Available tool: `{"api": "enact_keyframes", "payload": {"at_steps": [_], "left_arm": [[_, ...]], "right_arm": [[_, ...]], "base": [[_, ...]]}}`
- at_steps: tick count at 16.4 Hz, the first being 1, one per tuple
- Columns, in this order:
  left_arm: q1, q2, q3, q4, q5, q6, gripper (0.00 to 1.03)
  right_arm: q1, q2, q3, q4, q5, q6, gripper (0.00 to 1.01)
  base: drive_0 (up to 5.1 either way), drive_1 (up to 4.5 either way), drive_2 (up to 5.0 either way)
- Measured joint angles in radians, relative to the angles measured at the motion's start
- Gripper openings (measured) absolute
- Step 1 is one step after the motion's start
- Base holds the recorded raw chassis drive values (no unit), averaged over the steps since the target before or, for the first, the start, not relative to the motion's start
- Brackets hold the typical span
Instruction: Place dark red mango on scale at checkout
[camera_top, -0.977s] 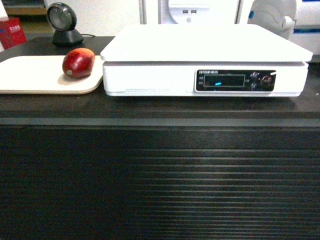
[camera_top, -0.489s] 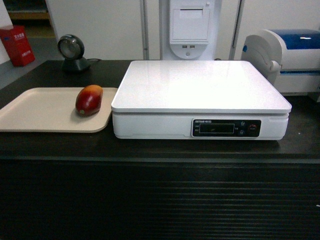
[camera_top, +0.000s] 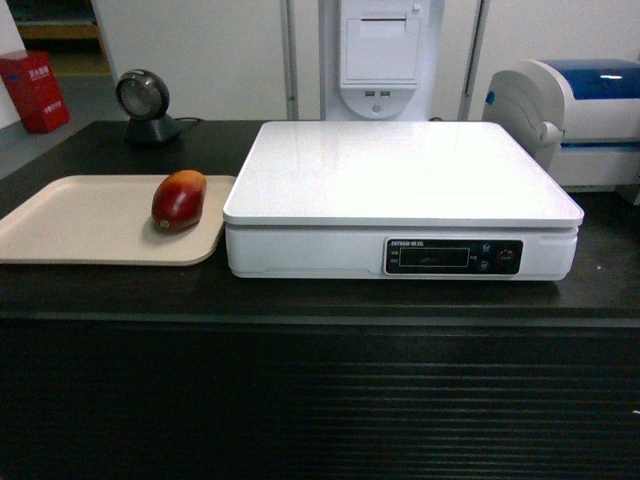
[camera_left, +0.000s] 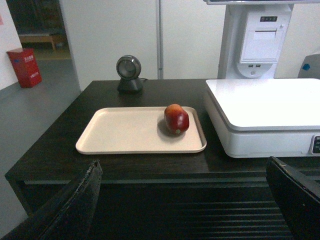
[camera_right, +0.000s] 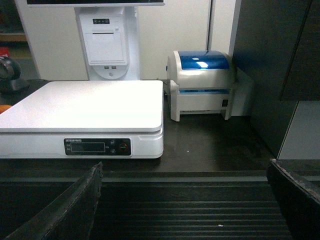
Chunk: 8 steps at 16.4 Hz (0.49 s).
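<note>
So far nothing of the task is done: your dark red mango (camera_top: 179, 200) lies on the beige tray (camera_top: 70, 225), toward the tray's right end, just beside the white scale (camera_top: 400, 180) but not on it; the scale's platform is bare, and its display panel (camera_top: 452, 257) faces you; tray and scale sit side by side on the dark counter (camera_top: 320, 300), with a round scanner (camera_left: 129, 73) behind the tray and a blue-topped printer (camera_right: 202, 85) to the right of the scale; neither arm shows in the head view; the left claw (camera_left: 185, 200) hangs in front of the counter with its fingers spread wide and empty, and the right claw (camera_right: 185, 200) is likewise spread wide and holds nothing; you have the whole job left, I judge: reach, grasp, lift across, set down
</note>
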Motion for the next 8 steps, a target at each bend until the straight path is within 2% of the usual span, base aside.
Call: {"api": "enact_keyframes", "payload": {"at_steps": [8], "left_arm": [[0.0,0.0,0.0,0.0,0.0,0.0,0.98]], "right_arm": [[0.0,0.0,0.0,0.0,0.0,0.0,0.98]], "base": [[0.0,0.0,0.0]]}}
